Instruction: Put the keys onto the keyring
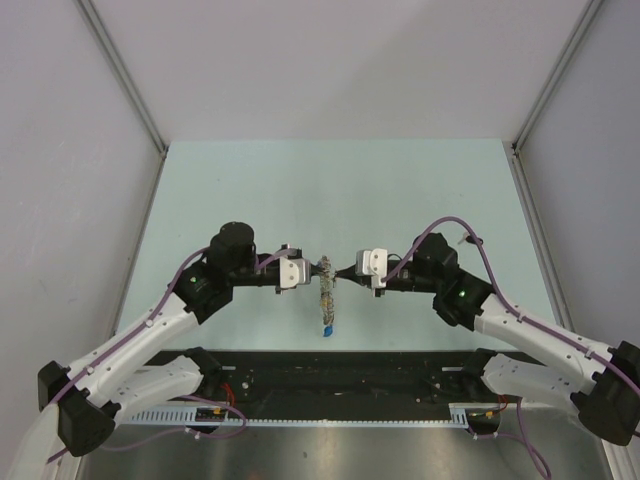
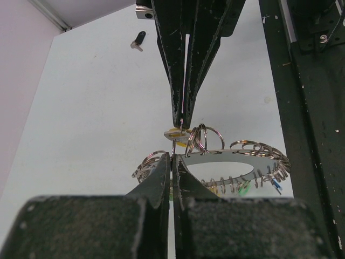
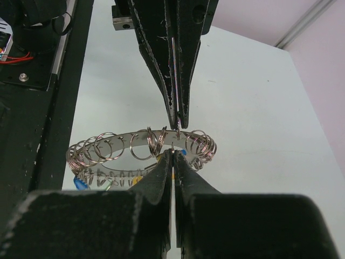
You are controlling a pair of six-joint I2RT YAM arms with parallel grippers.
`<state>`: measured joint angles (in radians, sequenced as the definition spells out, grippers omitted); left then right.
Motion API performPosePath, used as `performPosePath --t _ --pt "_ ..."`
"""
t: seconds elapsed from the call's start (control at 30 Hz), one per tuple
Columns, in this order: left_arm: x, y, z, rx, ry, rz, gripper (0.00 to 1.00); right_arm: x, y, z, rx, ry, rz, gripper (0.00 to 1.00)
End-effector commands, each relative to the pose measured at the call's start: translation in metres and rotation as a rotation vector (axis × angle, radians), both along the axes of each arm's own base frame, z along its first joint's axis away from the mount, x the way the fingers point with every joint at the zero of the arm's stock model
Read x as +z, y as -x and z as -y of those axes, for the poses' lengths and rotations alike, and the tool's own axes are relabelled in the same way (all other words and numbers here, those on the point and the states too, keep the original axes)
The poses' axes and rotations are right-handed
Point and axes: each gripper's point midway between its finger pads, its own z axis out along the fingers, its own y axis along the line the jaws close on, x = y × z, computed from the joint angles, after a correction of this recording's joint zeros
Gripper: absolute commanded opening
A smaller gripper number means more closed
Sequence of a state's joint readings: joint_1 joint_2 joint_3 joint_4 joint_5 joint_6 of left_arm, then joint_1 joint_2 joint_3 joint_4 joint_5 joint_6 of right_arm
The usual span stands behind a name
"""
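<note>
The keyring, a flat grey ring hung with several small split rings, hangs edge-on between my two grippers above the table. A blue-headed key dangles at its bottom. My left gripper is shut on a thin split ring at the keyring's rim; its fingertips pinch the wire. My right gripper meets it tip to tip, shut on a small wire ring by a yellow-headed key. The keyring also shows in the right wrist view. A black-headed key lies loose on the table.
The pale green table is walled by grey panels left and right. A black rail with the arm bases runs along the near edge. Both arms reach inward and meet over the table's middle.
</note>
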<state>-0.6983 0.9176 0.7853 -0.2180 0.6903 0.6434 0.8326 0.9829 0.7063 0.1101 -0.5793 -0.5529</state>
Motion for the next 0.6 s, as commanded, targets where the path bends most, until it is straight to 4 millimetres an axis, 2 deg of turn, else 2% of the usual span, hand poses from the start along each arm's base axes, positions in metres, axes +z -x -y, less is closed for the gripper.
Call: performPosePath --t 0.0,0.57 --pt "0.0227 0.0057 0.0074 -0.054 0.066 0.055 0.00 0.0150 -0.0027 0.0000 -0.019 -0.047 0.057 0.00" --pt "0.0207 0.0075 0.0088 -0.062 0.061 0.042 0.00 0.0218 -0.0006 0.0016 -0.029 -0.087 0.087 0.00"
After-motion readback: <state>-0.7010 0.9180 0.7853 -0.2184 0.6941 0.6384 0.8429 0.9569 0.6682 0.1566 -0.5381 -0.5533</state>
